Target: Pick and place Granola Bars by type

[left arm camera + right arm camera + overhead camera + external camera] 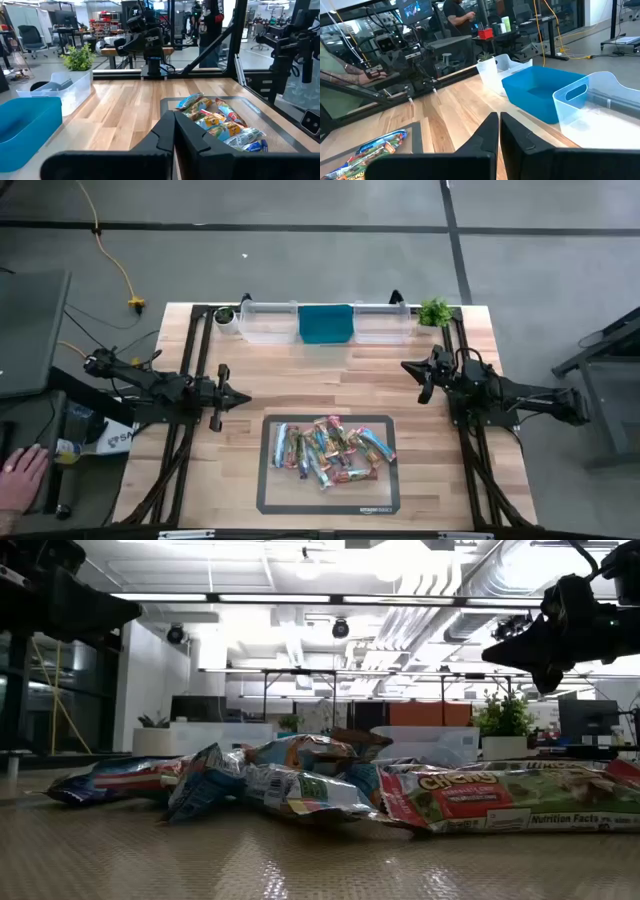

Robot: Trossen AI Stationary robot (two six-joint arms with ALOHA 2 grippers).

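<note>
A heap of granola bars lies on a dark-edged mat at the near middle of a wooden table. The bars are slim, in shiny wrappers of blue, light blue and red-orange, and they overlap one another in a loose pile. From table height, the same bars fill the foreground, with a red-wrapped one lying flat at the right end of the pile.

Along the far edge of the table stand three small bins in a row: a clear bin, a blue bin in the middle touching it, and a second clear bin on the other side. A small white pot sits at the left end of the row, and a small green plant at the right end.

The left gripper hangs above the table on the left, beside the mat and well apart from the bars. Its two dark fingers are pressed together and hold nothing; its own wrist view shows the gripper closed, with the bars lying beyond it on the mat.

The right gripper hangs above the table on the right, between the mat and the row of bins, also well apart from the bars. Its fingers are pressed together and empty too; its wrist view shows the gripper closed, with the blue bin and a clear bin ahead.

A person's hand rests at the lower left, off the table.
</note>
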